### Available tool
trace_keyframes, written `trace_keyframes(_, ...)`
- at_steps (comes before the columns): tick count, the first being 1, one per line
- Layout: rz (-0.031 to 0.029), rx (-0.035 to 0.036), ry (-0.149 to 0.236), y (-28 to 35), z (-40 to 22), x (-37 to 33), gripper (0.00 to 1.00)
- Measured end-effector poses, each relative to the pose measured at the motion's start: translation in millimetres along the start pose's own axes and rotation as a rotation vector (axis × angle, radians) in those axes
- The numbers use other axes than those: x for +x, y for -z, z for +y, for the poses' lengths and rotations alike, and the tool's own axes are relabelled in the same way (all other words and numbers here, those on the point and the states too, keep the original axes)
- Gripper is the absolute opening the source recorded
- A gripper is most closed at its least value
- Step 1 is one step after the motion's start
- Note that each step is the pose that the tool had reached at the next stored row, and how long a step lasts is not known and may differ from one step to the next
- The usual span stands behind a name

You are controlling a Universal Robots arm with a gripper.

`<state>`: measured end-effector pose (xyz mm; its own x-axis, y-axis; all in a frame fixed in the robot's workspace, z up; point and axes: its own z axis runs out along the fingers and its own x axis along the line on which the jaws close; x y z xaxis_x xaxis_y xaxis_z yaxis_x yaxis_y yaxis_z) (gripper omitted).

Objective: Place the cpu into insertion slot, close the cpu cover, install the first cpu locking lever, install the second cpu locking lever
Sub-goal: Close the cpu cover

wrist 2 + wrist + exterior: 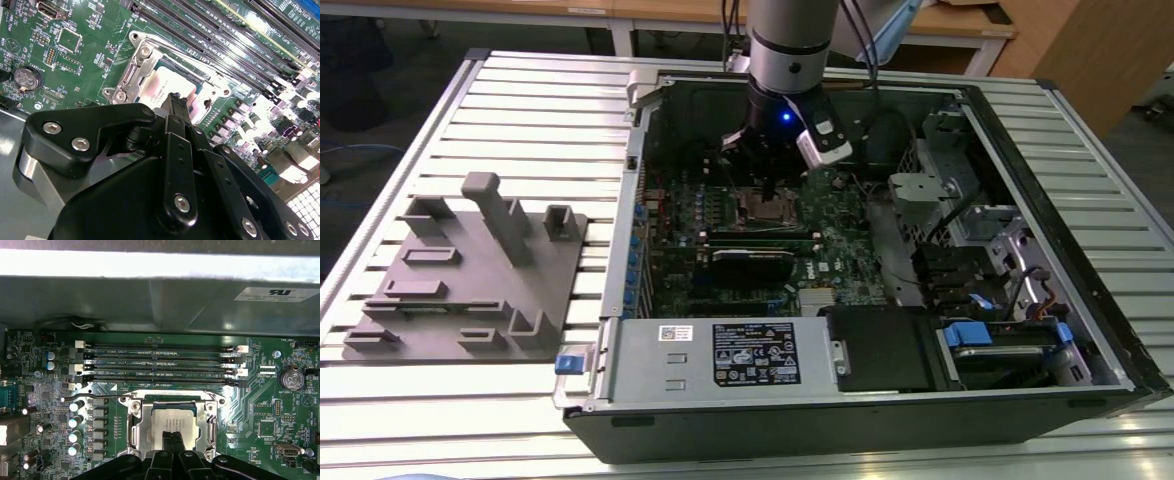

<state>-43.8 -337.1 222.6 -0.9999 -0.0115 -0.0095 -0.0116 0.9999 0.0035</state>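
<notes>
Hovering low inside the open computer case, the pincer sits right over the insertion slot on the green board. Fingers look pressed together, closed on nothing, with the tips at or just above the chip's top; I can't tell whether they touch it.

The cpu is seated flat in the slot, square to it, metal top up. It's directly under the fingertips in both wrist views, so there's no sideways offset to speak of. The chip is square, so no long axis matters.

The cpu cover seems to lie down around the chip like a frame, window over the metal top. That's my judgement; I can't say if it's fully shut.

One thin wire lever lies along the slot's edge on the side of the memory slots, its long axis parallel to them. Latched or free, can't tell.

Room is tight:
- memory slots close on one side
- capacitors just beside another side
- black heatsink block near the slot, on the side towards the exterior view's bottom edge
- open space straight up

The case stands on the slatted tabletop, with the grey fixture well apart on the exterior view's left.
</notes>
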Motion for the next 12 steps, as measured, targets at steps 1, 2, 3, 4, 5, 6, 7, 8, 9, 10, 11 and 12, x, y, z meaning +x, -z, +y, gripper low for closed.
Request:
trace_keyframes(1, -0.0002, -0.0005, 0.0, -0.3, 0.0, 0.0, 0.1)
trace_keyframes(2, -0.0003, -0.0007, 0.0, -0.6, 0.0, 0.0, 0.1)
trace_keyframes(3, -0.0001, -0.0006, 0.0, -0.6, 0.0, 0.0, 0.1)
trace_keyframes(4, 0.0, -0.0003, 0.0, -0.5, 0.0, 0.0, 0.1)
trace_keyframes(5, 0.0, -0.0003, 0.0, -0.5, 0.0, 0.0, 0.1)
trace_keyframes(6, 0.0001, -0.0003, 0.0, -0.6, 0.0, 0.0, 0.1)
trace_keyframes(7, 0.0001, -0.0002, 0.0, -0.6, 0.0, 0.0, 0.1)
trace_keyframes(8, 0.0, -0.0004, 0.0, -0.8, 0.0, 0.0, 0.1)
trace_keyframes(9, -0.0003, -0.0008, 0.0, -1.3, 0.0, 0.0, 0.1)
trace_keyframes(10, -0.0001, -0.0006, 0.0, -1.4, 0.0, 0.0, 0.1)
trace_keyframes(11, 0.0, -0.0004, 0.0, -1.4, 0.0, 0.0, 0.1)
trace_keyframes(12, 0.0, -0.0003, 0.0, -1.4, 0.0, 0.0, 0.1)
